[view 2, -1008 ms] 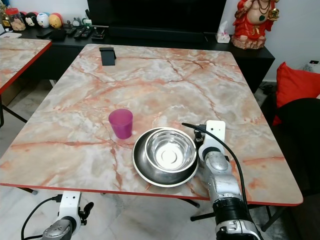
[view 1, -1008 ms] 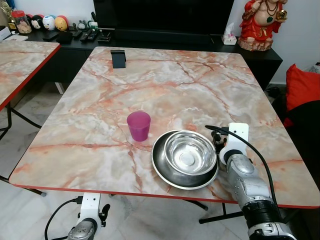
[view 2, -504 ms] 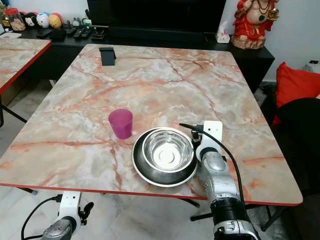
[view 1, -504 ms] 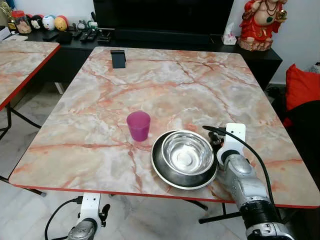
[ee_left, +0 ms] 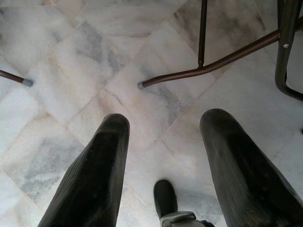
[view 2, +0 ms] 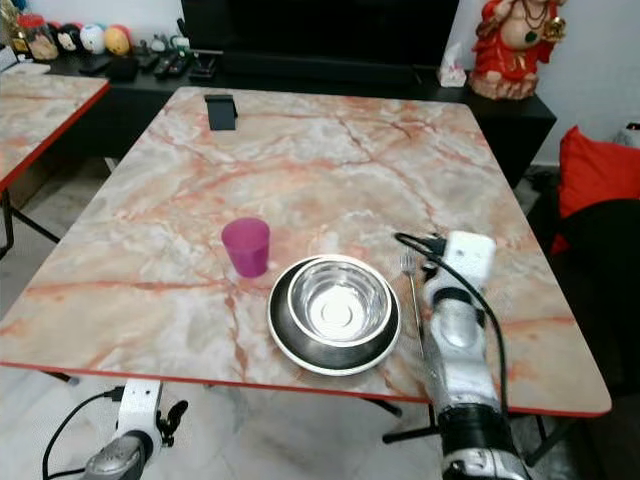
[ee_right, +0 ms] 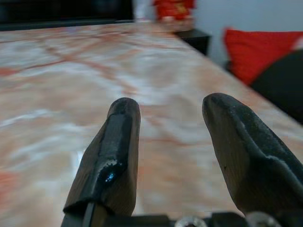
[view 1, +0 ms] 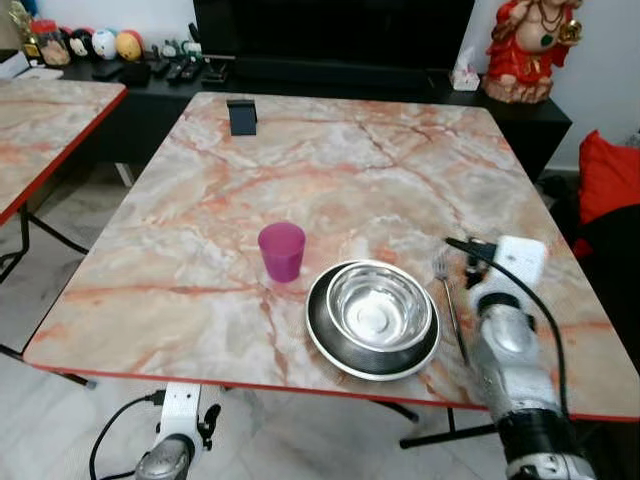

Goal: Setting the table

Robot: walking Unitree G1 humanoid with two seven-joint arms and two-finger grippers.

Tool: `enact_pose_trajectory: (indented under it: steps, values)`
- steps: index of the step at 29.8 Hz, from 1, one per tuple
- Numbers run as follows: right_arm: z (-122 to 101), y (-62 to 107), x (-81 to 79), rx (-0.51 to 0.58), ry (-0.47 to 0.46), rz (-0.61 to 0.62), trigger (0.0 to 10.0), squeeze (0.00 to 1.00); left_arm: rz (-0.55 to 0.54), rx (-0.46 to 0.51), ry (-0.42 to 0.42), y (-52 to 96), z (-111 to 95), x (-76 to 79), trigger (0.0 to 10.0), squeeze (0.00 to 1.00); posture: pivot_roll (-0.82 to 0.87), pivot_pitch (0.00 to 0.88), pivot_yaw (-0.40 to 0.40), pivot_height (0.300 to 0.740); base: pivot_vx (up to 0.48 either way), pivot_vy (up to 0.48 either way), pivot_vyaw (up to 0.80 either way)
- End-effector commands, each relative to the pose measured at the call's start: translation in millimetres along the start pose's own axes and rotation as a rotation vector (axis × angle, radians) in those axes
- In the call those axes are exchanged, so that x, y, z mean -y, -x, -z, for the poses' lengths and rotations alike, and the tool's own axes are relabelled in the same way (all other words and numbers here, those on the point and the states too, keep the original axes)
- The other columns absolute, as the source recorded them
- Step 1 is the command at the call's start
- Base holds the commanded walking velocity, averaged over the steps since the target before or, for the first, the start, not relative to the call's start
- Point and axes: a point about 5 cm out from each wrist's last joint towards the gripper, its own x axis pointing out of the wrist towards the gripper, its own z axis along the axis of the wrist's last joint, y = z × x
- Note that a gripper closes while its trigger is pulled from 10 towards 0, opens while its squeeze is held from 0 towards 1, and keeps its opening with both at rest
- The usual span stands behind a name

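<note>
A steel bowl [view 1: 378, 305] sits inside a dark round plate [view 1: 330, 340] near the front edge of the marble table [view 1: 330, 170]. A purple cup [view 1: 282, 250] stands just left of the plate. A fork [view 1: 450, 305] lies flat on the table just right of the plate, tines pointing away from me. My right arm [view 1: 505, 340] rests over the table to the right of the fork. In the right wrist view my right gripper [ee_right: 168, 106] is open, low over bare tabletop, with nothing between its fingers. My left gripper [ee_left: 163, 123] hangs open below the table, over the floor.
A small black stand [view 1: 241, 116] sits at the table's far left corner. A second marble table [view 1: 50, 120] stands to the left. Behind is a black console [view 1: 330, 75] with a red statue [view 1: 527, 45]. A red cushion [view 1: 610, 170] is at right.
My right arm has moved right, away from the plate's rim, and the fork now lies uncovered on the table beside the plate. The camera has shifted slightly.
</note>
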Motion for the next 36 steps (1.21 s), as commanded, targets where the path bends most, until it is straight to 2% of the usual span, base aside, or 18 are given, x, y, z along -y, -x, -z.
enact_pose_trajectory:
  steps: [1,7,8,9,10,12,15,19,21,23,25,28,29,31,35,36]
  values:
    - [-9.1,0.5,12.2,0.063,0.011,0.063,10.0,0.0,0.01,0.017,-0.008,-1.2,-4.6,-0.3,10.0,0.0,-0.06,0.0,-0.039,0.74,0.0,0.0,0.0]
    - [-9.6,12.3,65.5,0.109,0.122,0.365,10.0,0.0,0.017,0.024,-0.011,-1.0,-4.5,1.5,10.0,0.0,-0.08,0.0,-0.049,0.74,0.0,0.0,0.0]
    - [-9.6,12.3,65.5,0.109,0.122,0.365,10.0,0.0,0.017,0.024,-0.011,-1.0,-4.5,1.5,10.0,0.0,-0.08,0.0,-0.049,0.74,0.0,0.0,0.0]
    - [-8.7,20.9,90.3,0.101,0.191,0.516,10.0,0.0,0.019,0.022,-0.01,-1.0,-4.0,2.9,10.0,0.0,-0.08,0.0,-0.051,0.74,0.0,0.0,0.0]
    - [-5.1,29.7,111.1,0.073,0.215,0.644,10.0,0.0,0.021,0.021,-0.009,-0.9,-3.6,3.8,10.0,0.0,-0.09,0.0,-0.052,0.74,0.0,0.0,0.0]
    - [1.5,42.7,137.8,0.028,0.229,0.797,10.0,0.0,0.024,0.018,-0.007,-0.9,-3.1,5.5,10.0,0.0,-0.1,0.0,-0.052,0.74,0.0,0.0,0.0]
    - [16.6,55.9,166.9,-0.075,0.222,0.94,10.0,0.0,0.029,0.014,-0.004,-1.1,-2.5,8.7,10.0,0.0,-0.11,0.0,-0.057,0.74,0.0,0.0,0.0]
    - [38.5,71.6,197.0,-0.229,0.24,1.083,10.0,0.0,0.031,0.012,0.006,-1.5,-2.6,11.7,10.0,0.0,-0.12,0.0,-0.064,0.74,0.0,0.0,0.0]
    - [48.4,77.5,202.7,-0.303,0.24,1.123,10.0,0.0,0.032,0.011,0.009,-1.7,-2.9,13.0,10.0,0.0,-0.13,0.0,-0.068,0.74,0.0,0.0,0.0]
    - [61.1,83.4,203.0,-0.38,0.201,1.148,10.0,0.0,0.031,0.01,0.014,-1.9,-3.1,13.6,10.0,0.0,-0.14,0.0,-0.069,0.74,0.0,0.0,0.0]
    - [79.9,88.7,195.7,-0.49,0.151,1.163,10.0,0.0,0.029,0.009,0.019,-2.2,-3.4,14.5,10.0,0.0,-0.14,0.0,-0.074,0.74,0.0,0.0,0.0]
    - [88.0,89.5,190.6,-0.53,0.135,1.154,10.0,0.0,0.028,0.008,0.022,-2.3,-3.5,14.8,10.0,0.0,-0.14,0.0,-0.078,0.74,0.0,0.0,0.0]
    - [101.6,94.1,184.0,-0.6,0.109,1.154,10.0,0.0,0.022,0.007,0.026,-2.2,-3.2,13.7,10.0,0.0,-0.13,0.0,-0.08,0.74,0.0,0.0,0.0]
    - [117.8,102.5,176.0,-0.678,0.108,1.139,10.0,0.0,0.011,0.004,0.033,-1.8,-2.1,11.1,10.0,0.0,-0.13,0.0,-0.082,0.74,0.0,0.0,0.0]
    - [130.1,111.9,172.6,-0.743,0.117,1.128,10.0,0.0,0.001,0.0,0.039,-1.2,-0.7,8.7,10.0,0.0,-0.13,0.0,-0.084,0.74,0.0,0.0,0.0]
    - [138.9,120.8,170.5,-0.795,0.116,1.127,10.0,0.0,-0.003,-0.003,0.039,-0.7,0.5,7.7,10.0,0.0,-0.13,0.0,-0.086,0.74,0.0,0.0,0.0]
